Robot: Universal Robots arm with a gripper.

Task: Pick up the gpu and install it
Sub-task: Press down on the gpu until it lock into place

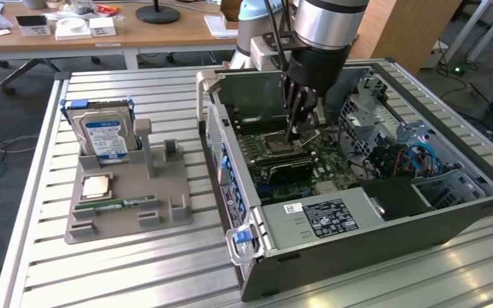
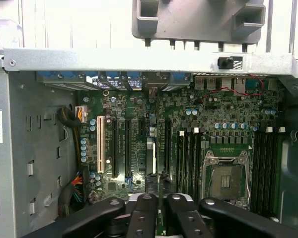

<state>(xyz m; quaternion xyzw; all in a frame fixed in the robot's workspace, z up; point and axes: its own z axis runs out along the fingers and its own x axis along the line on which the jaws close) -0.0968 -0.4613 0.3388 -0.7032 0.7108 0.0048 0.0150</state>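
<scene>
From my seat the arm (image 1: 328, 25) stands nearly upright, reaching down into the open computer case (image 1: 435, 224). The claw (image 1: 303, 135) hangs low over the main board (image 2: 134, 119), close by the bare processor socket (image 2: 227, 181). Its fingers (image 2: 145, 213) are drawn close together, clear of the gpu (image 2: 151, 156), which I see standing in one of the long slots. Outside, the grey tray (image 1: 101, 224) carries a hard drive (image 1: 103, 135) and a memory stick (image 1: 122, 205)
</scene>
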